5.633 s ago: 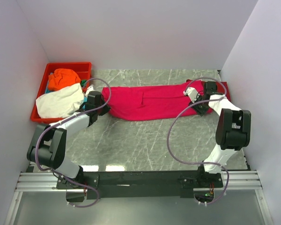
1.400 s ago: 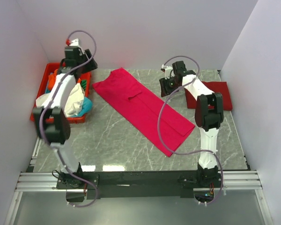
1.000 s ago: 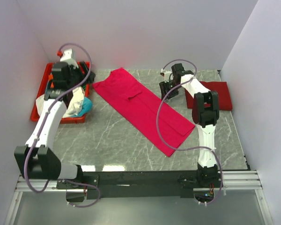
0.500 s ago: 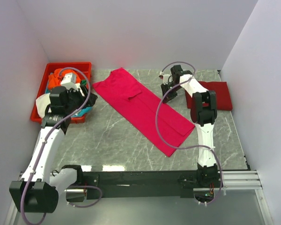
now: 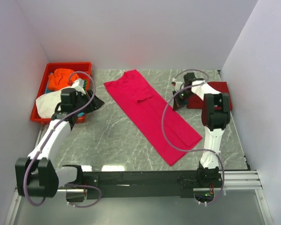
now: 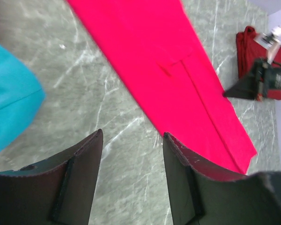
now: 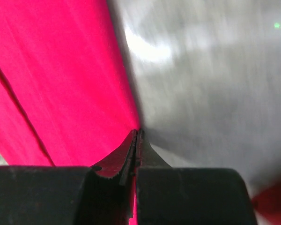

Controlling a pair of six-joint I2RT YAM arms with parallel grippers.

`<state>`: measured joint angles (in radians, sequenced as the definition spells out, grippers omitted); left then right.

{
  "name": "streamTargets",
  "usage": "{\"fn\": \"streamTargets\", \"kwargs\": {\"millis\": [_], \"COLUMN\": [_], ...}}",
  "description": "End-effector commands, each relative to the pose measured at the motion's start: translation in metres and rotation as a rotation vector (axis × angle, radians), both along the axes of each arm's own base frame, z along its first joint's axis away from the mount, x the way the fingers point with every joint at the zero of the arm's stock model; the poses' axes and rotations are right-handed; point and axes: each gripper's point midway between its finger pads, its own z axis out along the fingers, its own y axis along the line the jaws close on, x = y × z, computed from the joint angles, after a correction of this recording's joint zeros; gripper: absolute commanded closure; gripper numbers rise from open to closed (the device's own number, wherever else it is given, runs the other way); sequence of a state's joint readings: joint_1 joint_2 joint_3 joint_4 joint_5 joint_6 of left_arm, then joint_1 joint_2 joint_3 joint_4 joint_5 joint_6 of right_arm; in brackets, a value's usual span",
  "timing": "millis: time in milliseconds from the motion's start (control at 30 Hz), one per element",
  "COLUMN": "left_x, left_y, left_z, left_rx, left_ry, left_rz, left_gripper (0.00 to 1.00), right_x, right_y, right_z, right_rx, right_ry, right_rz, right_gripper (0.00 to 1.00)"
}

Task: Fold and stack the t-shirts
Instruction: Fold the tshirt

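A bright pink-red t-shirt (image 5: pixel 152 112), folded into a long strip, lies diagonally across the marble table (image 5: pixel 117 140). My left gripper (image 5: pixel 98 101) hovers open just left of it, over bare marble (image 6: pixel 132 133), with nothing between its fingers. My right gripper (image 5: pixel 176 104) sits just right of the strip. Its jaws (image 7: pixel 137 133) are pressed shut at the shirt's edge, with the cloth pinched between them; that view is blurred. A darker red folded t-shirt (image 5: pixel 218 93) lies at the back right. Orange (image 5: pixel 63 77), white (image 5: pixel 49 104) and teal (image 6: pixel 9 93) t-shirts are in the tray.
The red plastic tray (image 5: pixel 70 65) stands at the back left against the wall. White walls close in the table on three sides. The arms' bases and a metal rail (image 5: pixel 140 178) run along the near edge.
The right gripper has shut and moved right and nearer, beside the strip. The left gripper came down from the tray toward the table. The pink-red shirt shifted slightly right.
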<state>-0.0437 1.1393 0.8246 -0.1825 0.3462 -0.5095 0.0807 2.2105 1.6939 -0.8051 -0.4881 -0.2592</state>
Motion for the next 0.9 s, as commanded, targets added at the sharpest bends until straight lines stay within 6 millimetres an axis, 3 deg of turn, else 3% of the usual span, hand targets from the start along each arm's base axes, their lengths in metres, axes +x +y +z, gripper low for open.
{"fn": "streamTargets", "kwargs": {"millis": [0, 167, 200, 233, 267, 300, 333, 367, 400, 433, 467, 500, 533, 567, 600, 633, 667, 733, 767, 833, 867], "left_x": [0.019, 0.046, 0.053, 0.066, 0.077, 0.087, 0.105, 0.117, 0.128, 0.148, 0.156, 0.165, 0.185, 0.188, 0.195, 0.209, 0.212, 0.226, 0.226, 0.238, 0.239], "left_y": [-0.021, -0.051, -0.057, -0.061, -0.062, -0.064, -0.067, -0.066, -0.067, -0.07, -0.071, -0.073, -0.078, -0.078, -0.076, -0.075, -0.072, -0.072, -0.069, -0.067, -0.066], "left_z": [0.004, -0.013, -0.032, -0.028, -0.055, -0.062, -0.055, -0.086, -0.093, -0.083, -0.114, -0.12, -0.106, -0.131, -0.136, -0.126, -0.143, -0.138, -0.151, -0.147, -0.157], "left_rx": [-0.058, -0.046, -0.033, -0.029, -0.012, -0.004, -0.006, 0.017, 0.02, 0.019, 0.032, 0.037, 0.032, 0.047, 0.065, 0.069, 0.085, 0.091, 0.101, 0.112, 0.117], "left_ry": [-0.022, 0.027, 0.074, 0.063, 0.124, 0.139, 0.121, 0.183, 0.196, 0.173, 0.235, 0.247, 0.21, 0.268, 0.275, 0.248, 0.282, 0.261, 0.293, 0.277, 0.295], "left_rz": [-0.036, -0.077, -0.082, -0.086, -0.073, -0.066, -0.058, -0.036, -0.029, -0.027, -0.024, -0.024, -0.03, -0.029, -0.014, -0.003, 0.004, 0.011, 0.014, 0.028, 0.028], "left_gripper": [0.41, 0.41, 0.41, 0.41, 0.41, 0.42, 0.42, 0.43, 0.43, 0.44, 0.44, 0.46, 0.46, 0.46, 0.46, 0.46, 0.47, 0.49, 0.51, 0.58, 0.62], "right_x": [-0.026, -0.067, -0.078, -0.08, -0.083, -0.087, -0.086, -0.084, -0.082, -0.078, -0.076, -0.074, -0.073, -0.075, -0.077, -0.079, -0.083, -0.089, -0.091, -0.097, -0.101], "right_y": [-0.026, -0.025, -0.026, -0.026, -0.027, -0.029, -0.031, -0.035, -0.036, -0.041, -0.042, -0.04, -0.041, -0.039, -0.035, -0.031, -0.028, -0.021, -0.018, -0.013, -0.01], "right_z": [0.006, 0.016, 0.013, 0.021, 0.022, 0.023, 0.031, 0.034, 0.039, 0.049, 0.056, 0.063, 0.077, 0.083, 0.091, 0.106, 0.111, 0.132, 0.138, 0.156, 0.161], "right_rx": [-0.057, -0.041, -0.041, -0.042, -0.049, -0.053, -0.06, -0.083, -0.09, -0.095, -0.095, -0.082, -0.069, -0.061, -0.034, -0.018, -0.002, 0.038, 0.047, 0.074, 0.085], "right_ry": [-0.009, -0.013, 0.004, -0.02, -0.024, -0.026, -0.053, -0.071, -0.095, -0.136, -0.159, -0.186, -0.228, -0.248, -0.281, -0.33, -0.352, -0.432, -0.46, -0.532, -0.554], "right_rz": [-0.029, -0.012, -0.008, -0.006, -0.007, -0.005, -0.005, -0.009, -0.004, -0.013, -0.009, 0.002, 0.007, 0.02, 0.057, 0.079, 0.102, 0.161, 0.183, 0.221, 0.24], "right_gripper": [1.0, 1.0, 1.0, 0.99, 0.95, 0.91, 0.83, 0.79, 0.76, 0.74, 0.73, 0.72, 0.71, 0.69, 0.68, 0.67, 0.65, 0.63, 0.63, 0.63, 0.63]}}
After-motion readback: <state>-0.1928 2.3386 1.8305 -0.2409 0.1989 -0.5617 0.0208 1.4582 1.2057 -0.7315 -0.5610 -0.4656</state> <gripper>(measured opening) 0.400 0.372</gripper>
